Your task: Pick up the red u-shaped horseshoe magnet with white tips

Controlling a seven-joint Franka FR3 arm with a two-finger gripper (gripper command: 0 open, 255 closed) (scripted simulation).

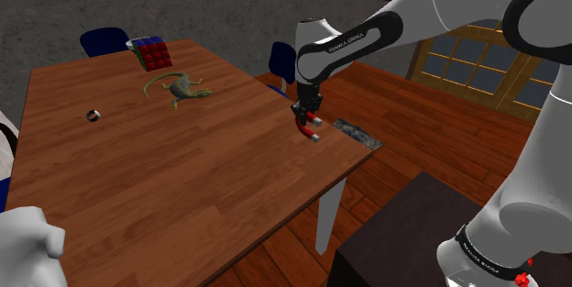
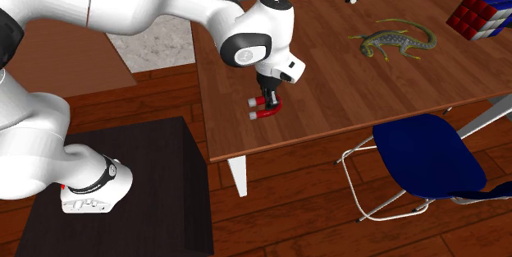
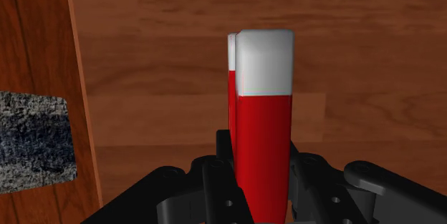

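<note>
Black gripper (image 3: 261,181) clasping glossy red U-shaped magnet (image 3: 265,126), white squared tips, wood-grain table (image 3: 157,44).

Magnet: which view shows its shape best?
Second exterior view: the magnet shows its whole U and both white tips. The wrist view sees it edge-on, clasped between the fingers, one arm hiding the other. The shoulder view shows its bend partly behind the fingers.
</note>
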